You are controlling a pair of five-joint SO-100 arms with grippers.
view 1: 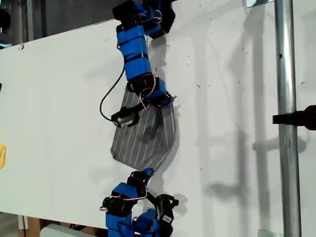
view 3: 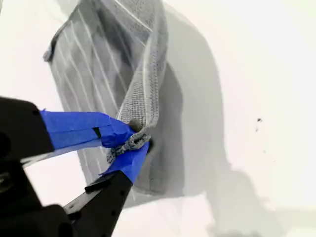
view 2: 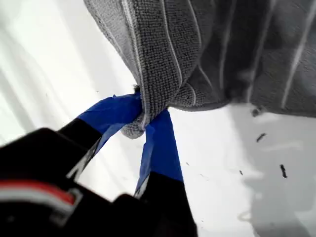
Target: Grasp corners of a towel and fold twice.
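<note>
The grey pinstriped towel (view 1: 143, 138) lies mid-table, pinched at two ends and partly raised. My first gripper (view 2: 143, 116) is shut on a bunched corner, and the towel (view 2: 222, 49) fans out beyond it above the white table. My second gripper (view 3: 131, 140) is shut on another corner; from it a lifted edge of the towel (view 3: 89, 74) runs away. In the exterior view, one arm's gripper (view 1: 167, 101) holds the upper corner and the other arm's gripper (view 1: 148, 172) holds the lower tip. The wrist views do not show which arm is which.
A metal pole (view 1: 286, 123) with a black clamp (view 1: 301, 117) stands at the exterior view's right. A black cable (view 1: 105, 101) loops beside the upper arm. A yellow object (view 1: 2, 155) sits at the exterior view's left edge. The white table (view 1: 59, 98) spreads around the towel.
</note>
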